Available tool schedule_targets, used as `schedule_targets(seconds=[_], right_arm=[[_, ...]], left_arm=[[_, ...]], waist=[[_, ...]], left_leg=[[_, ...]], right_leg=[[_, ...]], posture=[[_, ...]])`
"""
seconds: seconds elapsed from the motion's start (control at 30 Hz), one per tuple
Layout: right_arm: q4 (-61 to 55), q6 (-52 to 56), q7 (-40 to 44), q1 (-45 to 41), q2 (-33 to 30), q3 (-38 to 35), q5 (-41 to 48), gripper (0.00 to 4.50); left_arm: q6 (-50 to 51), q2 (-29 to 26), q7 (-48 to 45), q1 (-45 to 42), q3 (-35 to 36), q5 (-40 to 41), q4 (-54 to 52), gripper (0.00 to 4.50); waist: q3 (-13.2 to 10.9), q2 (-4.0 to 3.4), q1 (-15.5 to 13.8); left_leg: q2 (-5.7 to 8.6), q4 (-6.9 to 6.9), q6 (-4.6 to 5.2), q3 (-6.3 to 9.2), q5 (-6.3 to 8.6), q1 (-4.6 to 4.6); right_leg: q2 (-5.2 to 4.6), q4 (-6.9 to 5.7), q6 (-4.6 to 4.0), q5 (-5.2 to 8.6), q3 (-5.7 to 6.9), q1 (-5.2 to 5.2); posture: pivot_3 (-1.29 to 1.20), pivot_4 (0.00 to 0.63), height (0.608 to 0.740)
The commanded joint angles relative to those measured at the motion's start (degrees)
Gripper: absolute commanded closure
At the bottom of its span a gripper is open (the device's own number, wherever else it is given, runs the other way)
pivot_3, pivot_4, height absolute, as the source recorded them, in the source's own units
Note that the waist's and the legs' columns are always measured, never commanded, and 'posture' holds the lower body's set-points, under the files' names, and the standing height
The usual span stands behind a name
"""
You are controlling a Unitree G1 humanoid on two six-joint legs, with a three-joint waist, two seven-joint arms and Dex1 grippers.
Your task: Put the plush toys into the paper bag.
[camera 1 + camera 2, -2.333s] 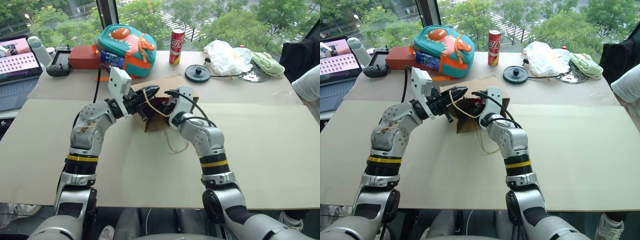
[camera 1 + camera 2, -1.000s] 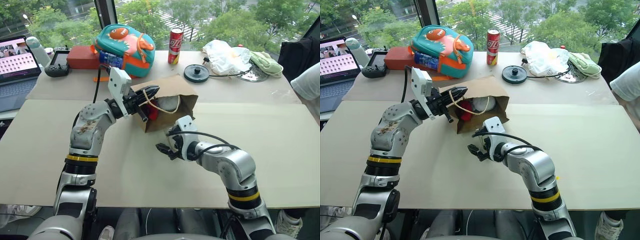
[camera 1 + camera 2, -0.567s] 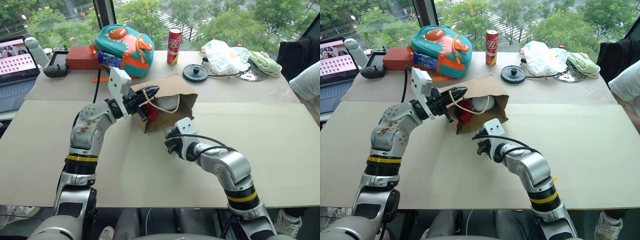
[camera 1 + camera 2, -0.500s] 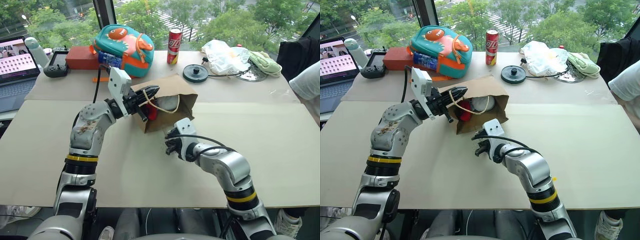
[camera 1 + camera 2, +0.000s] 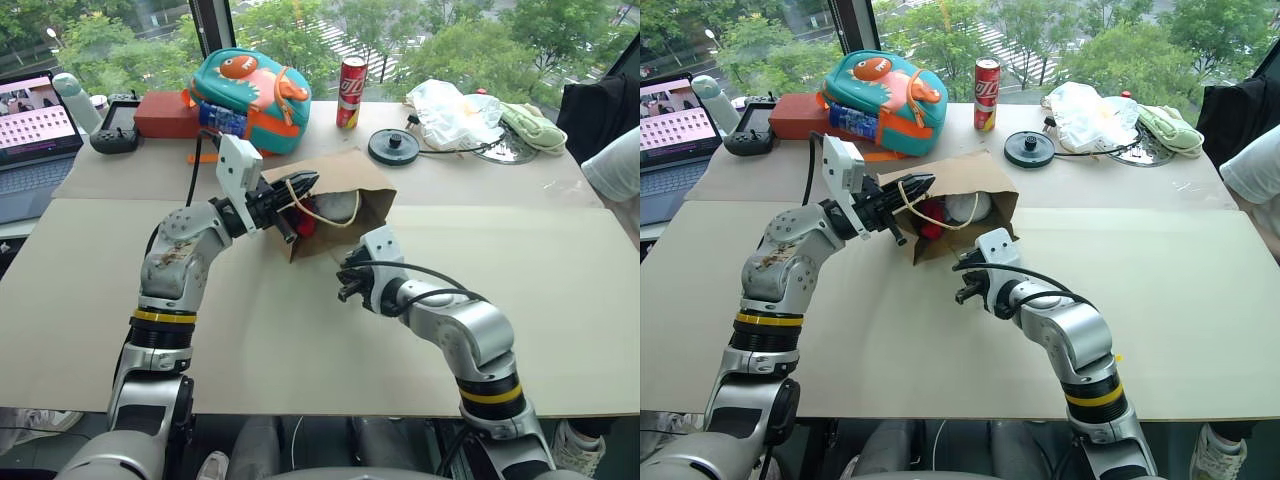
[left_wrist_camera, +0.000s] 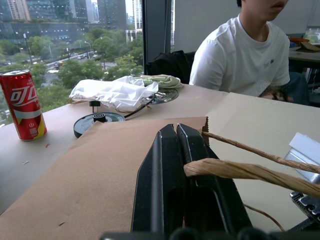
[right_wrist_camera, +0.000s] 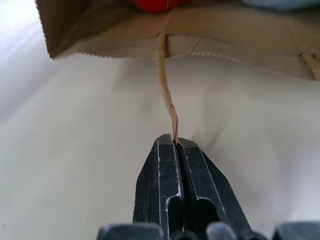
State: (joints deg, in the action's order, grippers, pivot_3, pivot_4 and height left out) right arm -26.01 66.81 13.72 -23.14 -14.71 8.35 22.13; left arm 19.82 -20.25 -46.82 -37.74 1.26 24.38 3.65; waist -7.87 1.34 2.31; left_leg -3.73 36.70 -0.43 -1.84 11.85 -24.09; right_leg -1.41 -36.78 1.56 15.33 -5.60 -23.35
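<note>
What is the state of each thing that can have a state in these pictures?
paper bag: lying on its side, mouth open toward the robot.
red plush toy: inside the bag mouth.
grey-and-white plush toy: inside the bag.
left gripper: shut on the upper handle.
right gripper: shut on the lower handle.
laptop: open, screen lit.
red can: upright.

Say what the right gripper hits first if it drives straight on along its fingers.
Probably the paper bag's lower mouth edge lying on the table. The right gripper, shut on the bag's cord handle, points along that cord towards the opening; depth is unclear.
</note>
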Motion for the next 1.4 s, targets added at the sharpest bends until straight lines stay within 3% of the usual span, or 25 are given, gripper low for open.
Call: schedule_targets(seconds=[0.03, 0.3, 0.47, 0.9, 1.0, 1.2, 1.33, 1.4], right_arm=[[-9.04, 0.92, 4.56, -1.01, -5.37, -4.63, 3.68, 4.46], [-17.49, 5.96, 11.94, -10.83, -17.70, -17.38, 12.87, 4.46], [-17.59, 6.57, 12.94, -11.86, -21.57, -16.12, 14.48, 4.46], [-15.09, 3.94, 9.02, -13.14, -17.39, -7.67, 12.67, 4.46], [-13.41, 2.87, 7.20, -14.67, -14.87, -6.63, 11.22, 3.64], [-11.96, 2.05, 5.39, -16.71, -11.52, -10.27, 12.06, 1.57], [-13.49, 2.59, 7.41, -16.80, -12.92, -14.86, 15.16, 0.20], [-14.71, 2.56, 9.09, -16.84, -13.45, -18.11, 18.32, 0.05]], left_arm=[[3.26, 1.47, 1.95, -1.70, 2.28, 3.92, -2.14, 4.50], [26.38, 6.98, 14.41, -2.64, 12.48, 26.73, -8.46, 4.50], [31.41, 8.20, 20.21, 0.74, 13.48, 29.76, -8.63, 4.50], [33.74, 6.77, 19.88, 3.57, 12.81, 32.18, -9.71, 4.50], [34.28, 6.35, 19.36, 2.54, 13.30, 33.79, -9.92, 3.71], [38.05, 4.27, 18.65, 1.01, 15.05, 40.76, -10.96, 1.47], [40.91, 1.72, 18.65, 0.73, 16.19, 45.74, -12.08, 0.08], [42.13, 0.27, 19.12, 0.62, 17.13, 48.40, -12.31, 0.01]], waist=[[0.00, 0.00, -0.20], [-0.02, -0.01, 0.14], [-0.02, -0.02, 0.08], [-0.02, -0.01, -0.09], [-0.02, -0.02, -0.03], [-0.02, -0.02, -0.03], [-0.02, -0.02, -0.08], [-0.02, -0.02, -0.06]], left_leg=[[0.01, 0.01, 0.00, 0.00, 0.00, -0.02], [0.00, 0.04, 0.00, 0.12, 0.00, -0.03], [0.02, 0.04, 0.00, 0.17, 0.00, 0.08], [0.08, 0.04, -0.05, 0.16, -0.03, 0.10], [0.07, 0.04, -0.06, 0.16, -0.04, 0.09], [0.07, 0.04, -0.06, 0.17, -0.04, 0.04], [0.07, 0.03, -0.06, 0.17, -0.04, 0.03], [0.07, 0.03, -0.06, 0.17, -0.04, 0.03]], right_leg=[[-0.02, 0.01, 0.00, 0.00, 0.00, 0.00], [0.01, 0.01, 0.02, 0.01, 0.03, 0.01], [0.02, 0.03, 0.02, 0.01, 0.05, 0.16], [0.00, 0.01, 0.02, 0.01, 0.00, 0.14], [0.00, 0.00, 0.01, 0.01, 0.00, 0.12], [0.00, 0.02, 0.01, 0.01, 0.01, 0.11], [-0.02, 0.02, 0.01, 0.01, 0.02, 0.11], [-0.01, 0.02, 0.01, 0.01, 0.03, 0.11]], posture=[[0.00, 0.150, 0.733], [0.00, 0.150, 0.733], [0.00, 0.150, 0.733], [0.00, 0.150, 0.733], [0.00, 0.150, 0.733], [0.00, 0.150, 0.733], [0.00, 0.150, 0.733], [0.00, 0.150, 0.733]])
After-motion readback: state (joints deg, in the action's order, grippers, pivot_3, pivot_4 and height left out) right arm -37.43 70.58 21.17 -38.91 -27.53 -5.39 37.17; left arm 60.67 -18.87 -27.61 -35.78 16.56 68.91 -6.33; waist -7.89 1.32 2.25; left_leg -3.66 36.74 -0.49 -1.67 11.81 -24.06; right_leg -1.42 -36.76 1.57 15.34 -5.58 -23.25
